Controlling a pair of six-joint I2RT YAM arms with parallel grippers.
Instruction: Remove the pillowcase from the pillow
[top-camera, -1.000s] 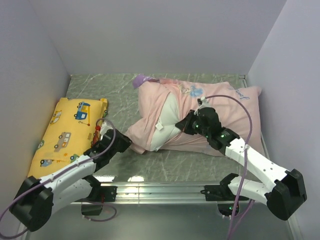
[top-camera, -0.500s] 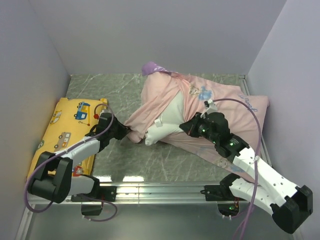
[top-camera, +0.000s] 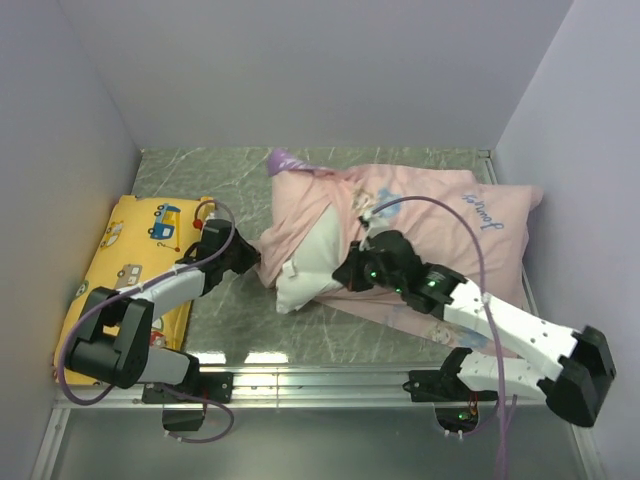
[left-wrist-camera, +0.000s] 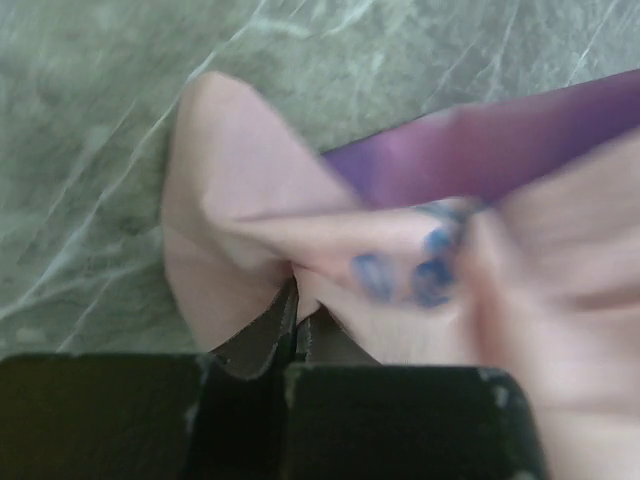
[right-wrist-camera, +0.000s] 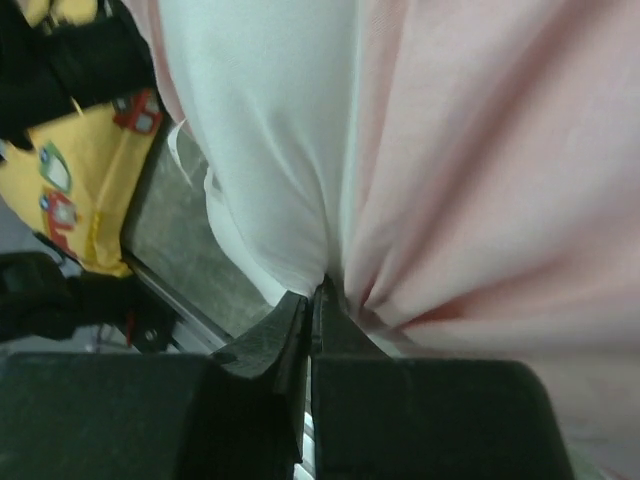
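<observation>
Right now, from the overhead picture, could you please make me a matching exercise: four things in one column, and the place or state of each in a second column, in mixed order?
Things
1. pillowcase
2. pillow
3. yellow cushion
4. left arm's jaws

Places or states
A. white, with one end sticking out uncovered
B. shut on an edge of pink fabric
C. lying along the left wall
D. pale pink side outward, with a purple corner at the far end

Pairs: 1-D, 2-A, 3-C, 4-B
</observation>
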